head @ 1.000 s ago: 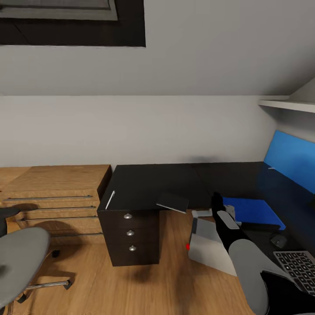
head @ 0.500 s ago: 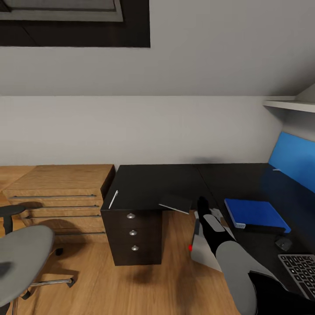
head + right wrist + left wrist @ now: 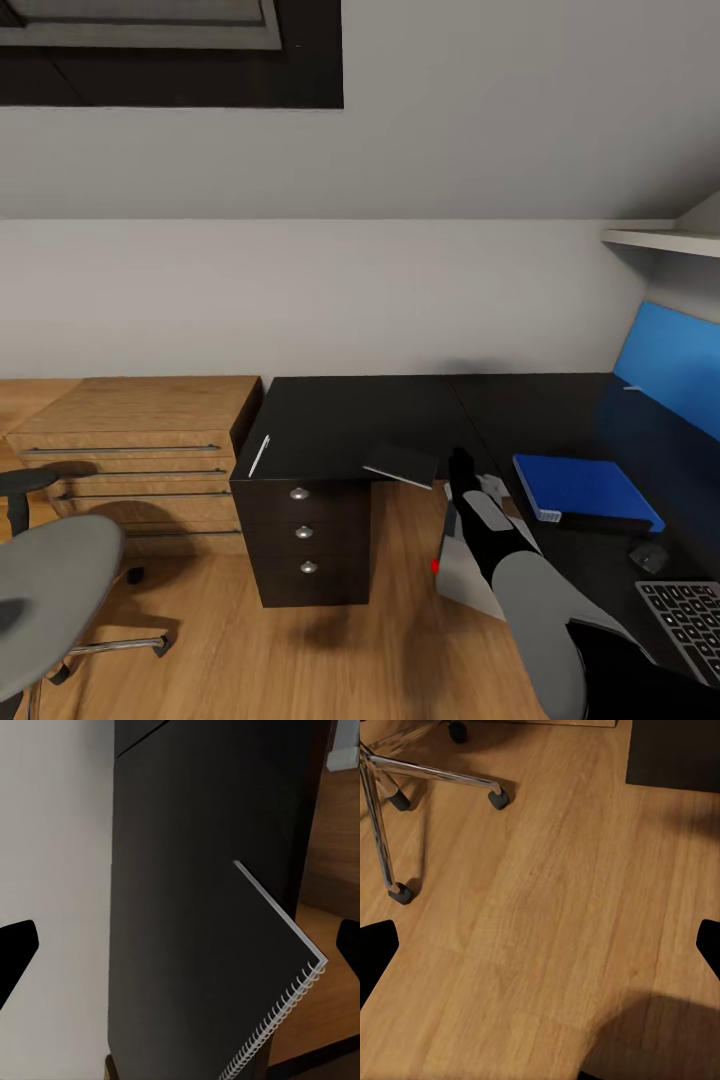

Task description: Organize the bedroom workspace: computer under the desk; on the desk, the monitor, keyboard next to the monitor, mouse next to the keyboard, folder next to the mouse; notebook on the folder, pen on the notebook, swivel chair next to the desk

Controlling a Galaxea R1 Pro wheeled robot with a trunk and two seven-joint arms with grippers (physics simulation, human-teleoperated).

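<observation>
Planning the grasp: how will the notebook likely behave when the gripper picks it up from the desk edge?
The notebook looks thin and flat, so probably light but may flex. One corner overhangs the desk edge, giving likely finger access, though a push might tip it off. The spiral binding suggests its cover could flap open.

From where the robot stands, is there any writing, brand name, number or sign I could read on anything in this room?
None can be read anywhere.
Keyboard: key legends too small and blurred to read.
Blue folder: plain cover, no label.
Notebook: plain dark cover, no title.
Computer: a red light, no lettering.
Desk drawers: round silver knobs, no markings.
</observation>
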